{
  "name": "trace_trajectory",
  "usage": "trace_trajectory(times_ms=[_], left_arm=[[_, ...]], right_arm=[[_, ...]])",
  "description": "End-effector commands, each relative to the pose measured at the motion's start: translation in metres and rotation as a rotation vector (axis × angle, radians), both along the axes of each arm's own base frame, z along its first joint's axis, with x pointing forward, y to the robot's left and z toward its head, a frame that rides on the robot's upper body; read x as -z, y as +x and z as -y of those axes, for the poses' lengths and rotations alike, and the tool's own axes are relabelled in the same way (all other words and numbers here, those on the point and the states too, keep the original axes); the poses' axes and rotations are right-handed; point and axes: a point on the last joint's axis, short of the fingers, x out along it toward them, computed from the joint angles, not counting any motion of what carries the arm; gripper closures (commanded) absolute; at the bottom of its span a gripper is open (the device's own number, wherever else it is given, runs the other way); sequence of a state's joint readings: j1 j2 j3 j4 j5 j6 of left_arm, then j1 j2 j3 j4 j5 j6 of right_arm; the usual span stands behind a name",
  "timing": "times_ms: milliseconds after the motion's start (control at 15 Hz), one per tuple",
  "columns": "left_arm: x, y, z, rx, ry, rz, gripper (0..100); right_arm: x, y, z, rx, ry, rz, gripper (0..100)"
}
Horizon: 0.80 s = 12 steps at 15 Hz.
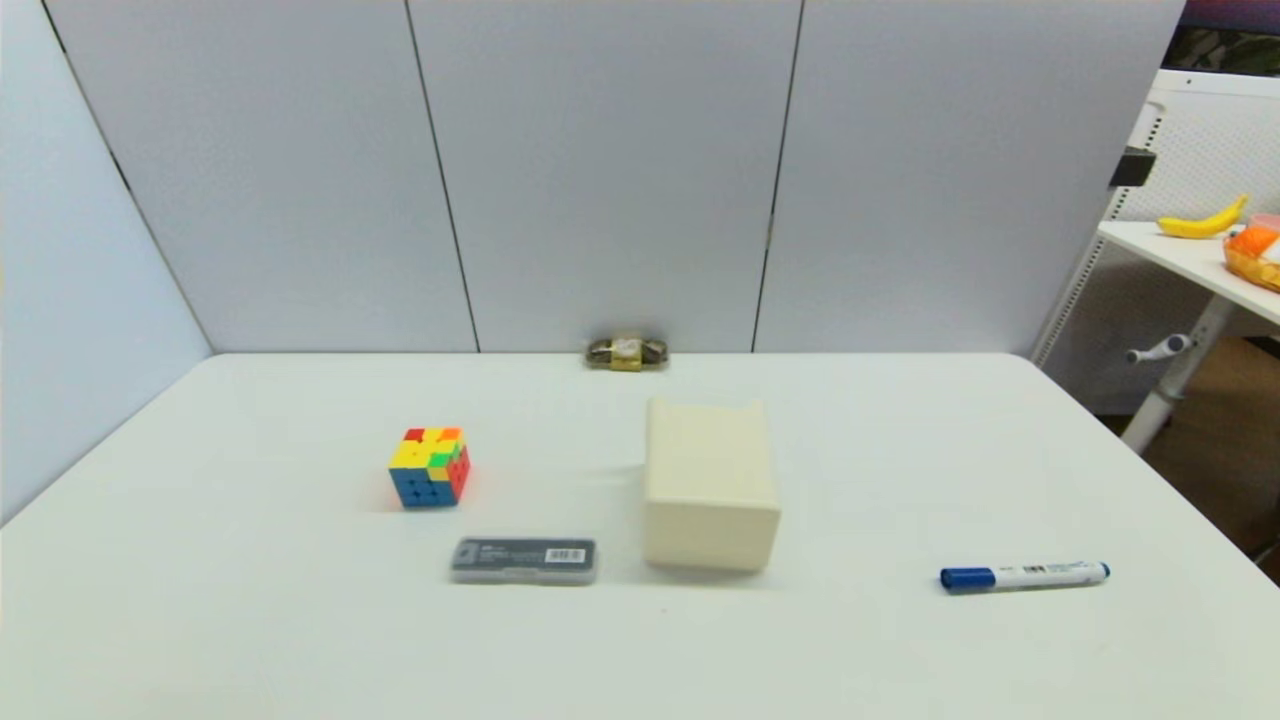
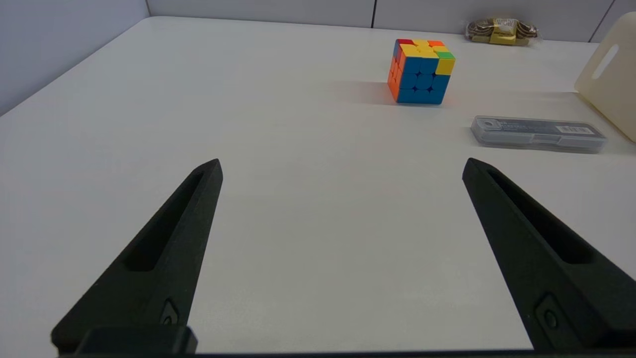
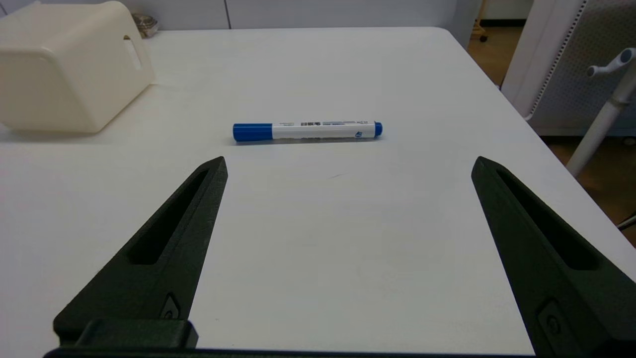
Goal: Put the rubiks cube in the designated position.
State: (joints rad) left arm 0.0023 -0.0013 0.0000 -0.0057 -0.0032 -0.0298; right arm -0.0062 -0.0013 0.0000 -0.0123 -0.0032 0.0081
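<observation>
1. White table (image 1: 300,620): rounded far corners, grey panel wall behind it; all items listed below rest on its top
2. Cream box (image 1: 710,485): right of centre, a slot handle visible in its side in both wrist views; stands apart from every other item
3. Left gripper (image 2: 343,166): fingers spread wide, nothing between them, low over bare tabletop at the near left; not seen in the head view
4. Right gripper (image 3: 348,164): fingers likewise spread wide and empty, low over the near right side, with the marker just beyond the tips
5. Blue marker (image 1: 1024,576): lying flat near the right edge, blue cap toward the box, well apart from it
6. Grey flat case (image 1: 523,560): barcode label on top, lies just left of the box's near corner
7. Rubiks cube (image 1: 431,467): sits on the table left of centre, behind the grey case and well left of the box; touched by neither gripper
8. Small wrapped packet (image 1: 626,352): at the far edge against the wall, contents unclear
</observation>
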Motion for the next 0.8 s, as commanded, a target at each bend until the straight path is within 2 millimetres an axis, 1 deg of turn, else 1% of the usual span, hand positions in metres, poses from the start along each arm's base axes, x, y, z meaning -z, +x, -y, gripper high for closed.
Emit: trace_trajectory(times_ms=[67, 467, 800], left_arm=[[0.0000, -0.0001, 0.0000, -0.001, -0.001, 0.002, 0], [0.0001, 0.0001, 0.0000, -0.002, -0.001, -0.002, 0], [-0.0002, 0.0019, -0.0001, -0.007, -0.002, -0.084, 0]], right_arm=[[0.0008, 0.0003, 0.0000, 0.000, 0.001, -0.004, 0], [0.0008, 0.0003, 0.0000, 0.000, 0.001, -0.004, 0], [0.0008, 0.0003, 0.0000, 0.000, 0.001, -0.004, 0]])
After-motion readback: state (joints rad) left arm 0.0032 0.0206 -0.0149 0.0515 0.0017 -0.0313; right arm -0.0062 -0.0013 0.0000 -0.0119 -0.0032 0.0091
